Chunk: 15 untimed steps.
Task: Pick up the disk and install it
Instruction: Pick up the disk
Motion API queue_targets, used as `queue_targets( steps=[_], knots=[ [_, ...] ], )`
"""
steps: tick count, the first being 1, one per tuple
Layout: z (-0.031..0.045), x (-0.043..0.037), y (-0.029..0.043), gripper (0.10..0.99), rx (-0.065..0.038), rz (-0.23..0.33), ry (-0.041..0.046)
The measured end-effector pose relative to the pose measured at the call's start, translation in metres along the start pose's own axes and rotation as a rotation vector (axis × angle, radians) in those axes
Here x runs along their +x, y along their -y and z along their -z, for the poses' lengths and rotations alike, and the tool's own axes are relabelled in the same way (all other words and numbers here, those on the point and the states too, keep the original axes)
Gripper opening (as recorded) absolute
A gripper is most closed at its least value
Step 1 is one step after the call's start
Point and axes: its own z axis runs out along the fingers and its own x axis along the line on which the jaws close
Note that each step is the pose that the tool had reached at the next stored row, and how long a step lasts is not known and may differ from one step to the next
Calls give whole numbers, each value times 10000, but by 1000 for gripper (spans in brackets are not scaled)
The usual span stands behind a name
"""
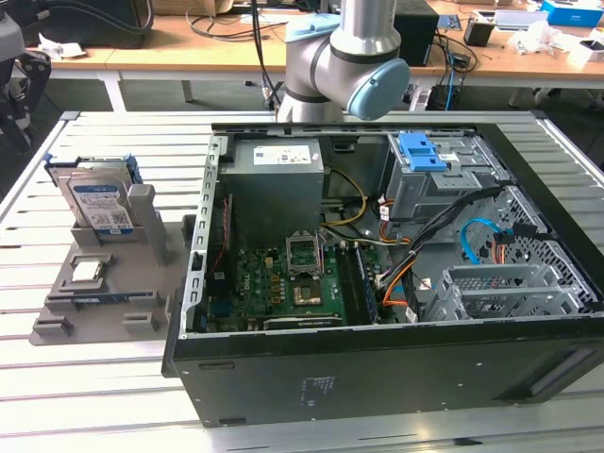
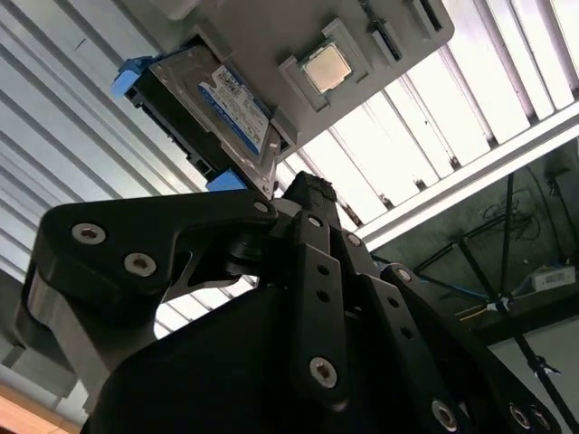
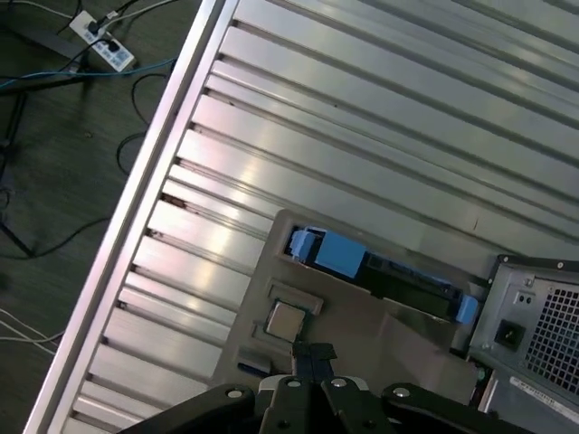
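The disk (image 1: 99, 203) stands on edge in a grey holder (image 1: 113, 302) on the slatted table, at the exterior view's left. It is a silver drive with a white-and-blue label, clipped in a blue frame. In the second wrist view the disk (image 2: 222, 104) shows its label face. In the first wrist view the disk (image 3: 407, 282) shows its edge and blue frame. My gripper (image 2: 312, 188) hangs well above the holder, apart from the disk. Its black fingers are shut together with nothing between them. In the first wrist view the gripper (image 3: 313, 353) tips point at the holder beside a small square chip (image 3: 287, 319).
An open computer case (image 1: 377, 377) lies on the table beside the holder, with a blue drive bay (image 1: 422, 151) at its back right and a grey power supply (image 1: 276, 179). The arm's elbow (image 1: 349, 57) rises behind the case. The small chip (image 1: 87, 271) rests in the holder.
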Motion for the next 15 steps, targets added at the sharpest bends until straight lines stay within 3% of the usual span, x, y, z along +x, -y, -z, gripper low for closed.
queue_targets(
  steps=[6,15],
  knots=[
    [0,0,0,106,-14,602,-22],
    [0,0,0,106,-50,2104,-73]
  ],
)
